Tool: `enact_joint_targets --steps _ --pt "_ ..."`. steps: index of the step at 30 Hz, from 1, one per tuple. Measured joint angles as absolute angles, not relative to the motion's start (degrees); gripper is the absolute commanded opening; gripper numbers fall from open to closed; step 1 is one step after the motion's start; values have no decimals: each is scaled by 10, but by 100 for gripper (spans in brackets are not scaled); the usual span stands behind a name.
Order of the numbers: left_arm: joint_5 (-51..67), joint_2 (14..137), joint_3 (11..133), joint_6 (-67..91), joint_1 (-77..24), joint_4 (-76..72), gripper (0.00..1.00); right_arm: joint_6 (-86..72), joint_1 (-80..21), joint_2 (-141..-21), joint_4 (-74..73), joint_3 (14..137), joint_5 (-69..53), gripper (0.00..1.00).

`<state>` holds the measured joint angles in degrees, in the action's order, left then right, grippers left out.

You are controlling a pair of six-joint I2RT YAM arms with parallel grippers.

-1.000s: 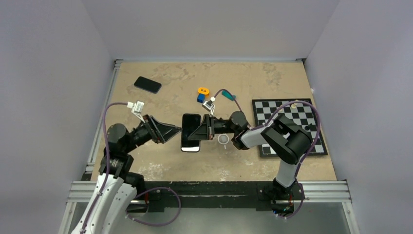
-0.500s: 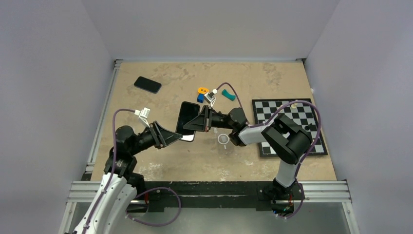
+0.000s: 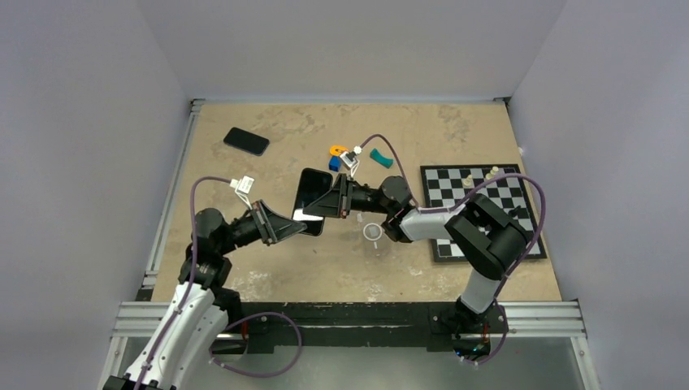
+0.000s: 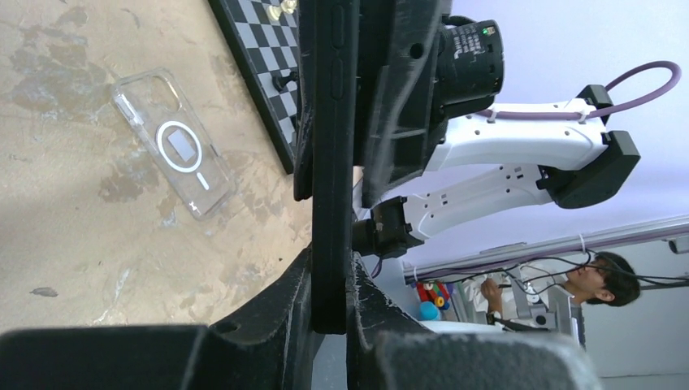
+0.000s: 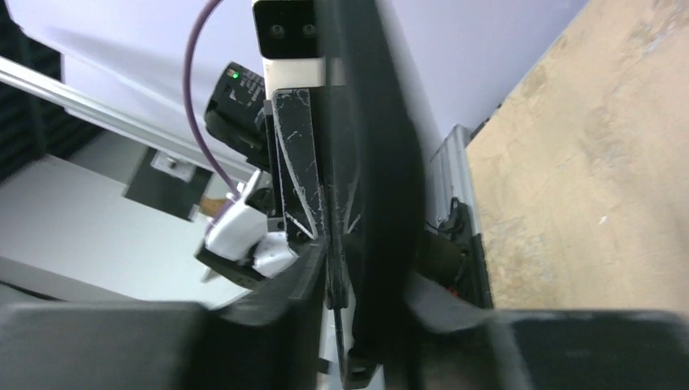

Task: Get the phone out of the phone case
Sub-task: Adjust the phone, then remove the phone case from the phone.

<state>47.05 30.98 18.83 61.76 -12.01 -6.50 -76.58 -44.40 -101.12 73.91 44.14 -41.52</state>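
A black phone [image 3: 311, 199] hangs tilted above the table's middle, between both grippers. My left gripper [image 3: 296, 225] is shut on its near lower end. In the left wrist view the phone [image 4: 331, 162] stands edge-on, and both jaws of the left gripper [image 4: 331, 276] press against it. My right gripper [image 3: 331, 203] straddles the phone's right side. In the right wrist view a gap shows between one finger of the right gripper [image 5: 366, 268] and the phone [image 5: 374, 162]. The clear phone case [image 3: 373, 232] with a white ring lies empty on the table [image 4: 175, 146].
A second black phone [image 3: 246, 140] lies at the back left. A chessboard [image 3: 443, 183] with a few pieces sits on the right, under the right arm. Small orange [image 3: 339, 151], blue [image 3: 334, 162] and teal [image 3: 381, 158] pieces lie behind the grippers.
The phone is still up off the table and has moved only a little. My left gripper has moved in and shut on its end. The right jaws have loosened around it.
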Motion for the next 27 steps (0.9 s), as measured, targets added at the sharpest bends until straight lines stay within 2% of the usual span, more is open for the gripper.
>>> enact_joint_targets --steps 4,12,27 --pt "480 307 188 620 -120 -74 0 -733 -436 -975 688 441 -417 49" --pt "494 295 174 641 -121 -94 0 -674 -383 -926 601 451 -434 52" --pt "513 312 161 699 -121 -183 0 -690 -357 -947 643 489 -464 30"
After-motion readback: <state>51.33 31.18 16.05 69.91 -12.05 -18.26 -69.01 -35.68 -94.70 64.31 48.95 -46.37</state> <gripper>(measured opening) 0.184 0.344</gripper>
